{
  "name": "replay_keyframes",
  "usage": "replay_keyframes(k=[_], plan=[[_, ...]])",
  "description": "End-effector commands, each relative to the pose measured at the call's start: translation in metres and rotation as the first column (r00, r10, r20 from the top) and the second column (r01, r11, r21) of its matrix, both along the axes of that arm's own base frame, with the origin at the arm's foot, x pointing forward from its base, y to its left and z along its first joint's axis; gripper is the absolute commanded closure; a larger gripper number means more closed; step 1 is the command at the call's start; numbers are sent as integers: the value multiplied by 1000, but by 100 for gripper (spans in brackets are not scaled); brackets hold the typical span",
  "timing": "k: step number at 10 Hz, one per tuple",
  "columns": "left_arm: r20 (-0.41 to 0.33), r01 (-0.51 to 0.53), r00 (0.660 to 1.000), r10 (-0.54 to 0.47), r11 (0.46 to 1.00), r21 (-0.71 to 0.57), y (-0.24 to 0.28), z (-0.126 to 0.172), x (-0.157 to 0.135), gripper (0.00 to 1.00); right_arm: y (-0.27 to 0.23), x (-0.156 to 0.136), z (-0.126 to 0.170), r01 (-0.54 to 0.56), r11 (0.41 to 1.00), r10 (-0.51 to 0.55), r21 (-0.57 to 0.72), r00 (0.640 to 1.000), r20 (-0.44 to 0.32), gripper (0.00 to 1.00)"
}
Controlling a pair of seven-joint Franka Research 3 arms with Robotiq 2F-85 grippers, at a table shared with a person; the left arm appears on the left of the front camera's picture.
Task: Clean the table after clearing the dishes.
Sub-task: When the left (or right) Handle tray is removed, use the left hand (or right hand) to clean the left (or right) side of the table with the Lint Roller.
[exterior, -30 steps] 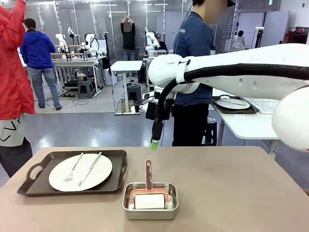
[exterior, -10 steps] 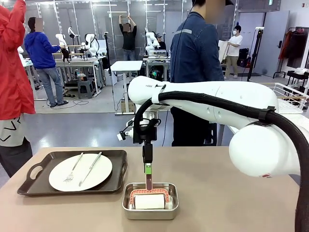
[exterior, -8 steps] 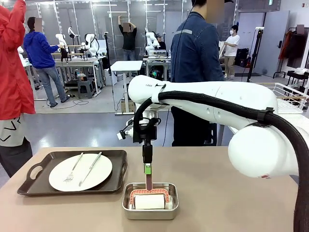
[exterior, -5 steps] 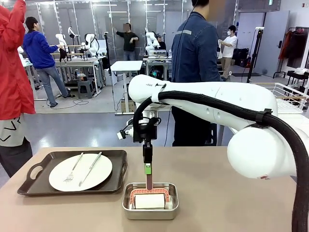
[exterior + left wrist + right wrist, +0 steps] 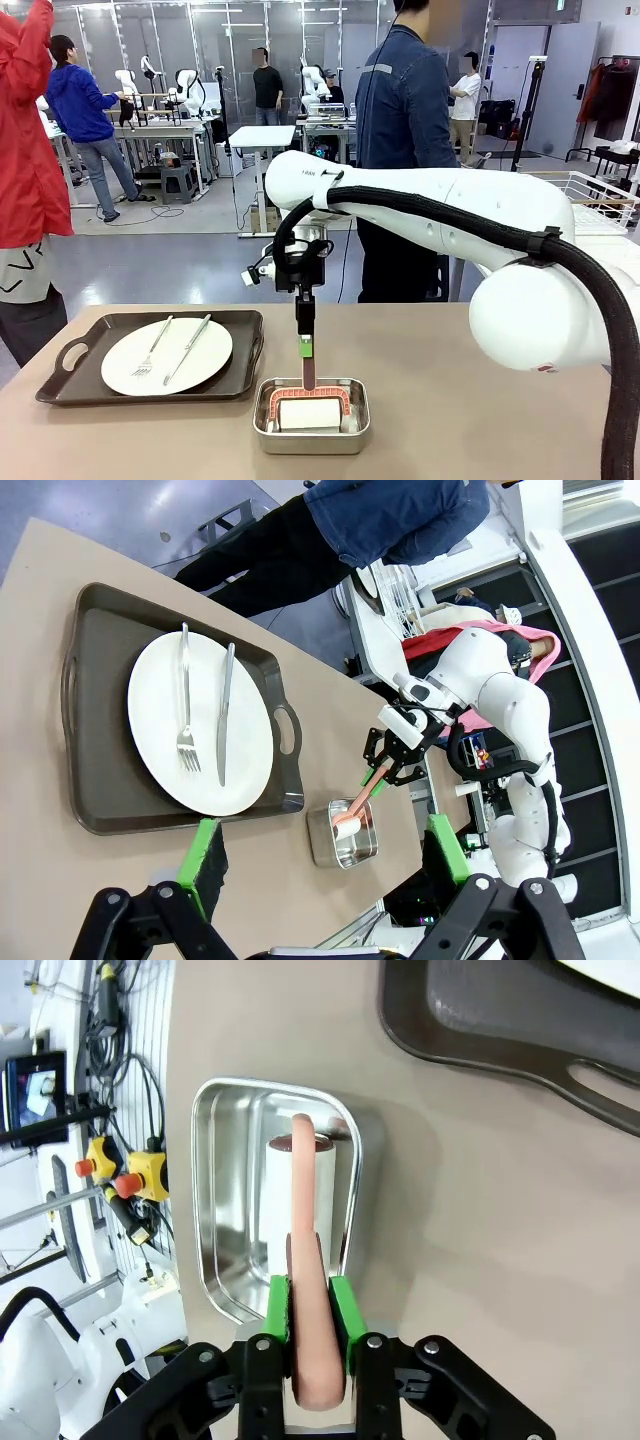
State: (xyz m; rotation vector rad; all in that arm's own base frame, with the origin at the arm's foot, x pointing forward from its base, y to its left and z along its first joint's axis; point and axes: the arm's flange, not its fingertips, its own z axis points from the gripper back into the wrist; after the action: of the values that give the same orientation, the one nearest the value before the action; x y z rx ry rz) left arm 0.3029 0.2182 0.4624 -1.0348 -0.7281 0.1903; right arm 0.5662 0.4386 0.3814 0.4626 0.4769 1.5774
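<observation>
The tan table (image 5: 480, 400) holds one of the dishes, a white plate (image 5: 205, 360) with a fork (image 5: 152, 350) and a knife (image 5: 187, 348), on a dark brown tray (image 5: 60, 385) at the left. My right gripper (image 5: 306, 349) hangs over a steel pan (image 5: 262, 430), shut on the upright pink handle (image 5: 308, 375) of a white cleaning roller (image 5: 309, 416). In the right wrist view, the right gripper (image 5: 310, 1312) pinches that handle (image 5: 305, 1210) above the roller (image 5: 275, 1200). My left gripper (image 5: 322, 850) stays open, high up, off to the side of the plate (image 5: 155, 710) and tray (image 5: 100, 780).
A person in a dark blue jacket (image 5: 405, 150) stands at the table's far edge, behind my right arm. The pan (image 5: 350, 848) sits just right of the tray's handle. Bare tabletop stretches right of the pan. White tables stand beyond.
Three seconds ago my right gripper hung above the table, clear of the roller. It has since come down onto the handle and has just closed on it, and is moving now.
</observation>
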Motion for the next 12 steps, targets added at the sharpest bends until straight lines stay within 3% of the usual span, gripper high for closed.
replay_keyframes(k=[1,3,5,8,10,11,12], plan=[[23,5,1000,-5,1000,-6,2,1,-1,0,-4,-12,42,84,994,-77,-71,992,98,84],[23,5,1000,-5,1000,-6,2,1,-1,0,-19,-32,80,182,979,-164,-92,970,179,84],[23,5,1000,-5,1000,-6,2,1,-1,0,-38,-48,114,342,933,-312,-108,922,228,84],[23,5,1000,-5,1000,-6,2,1,-1,0,-103,-58,130,624,777,-593,-76,768,243,84],[23,5,1000,-5,1000,-6,2,1,-1,0,-157,-79,118,788,615,-768,-28,606,206,84],[23,5,1000,-5,1000,-6,2,1,-1,0,-183,-89,111,865,502,-846,-6,493,203,84],[23,5,1000,-5,1000,-6,2,1,-1,0,-206,-95,105,932,363,-916,16,353,191,84]])
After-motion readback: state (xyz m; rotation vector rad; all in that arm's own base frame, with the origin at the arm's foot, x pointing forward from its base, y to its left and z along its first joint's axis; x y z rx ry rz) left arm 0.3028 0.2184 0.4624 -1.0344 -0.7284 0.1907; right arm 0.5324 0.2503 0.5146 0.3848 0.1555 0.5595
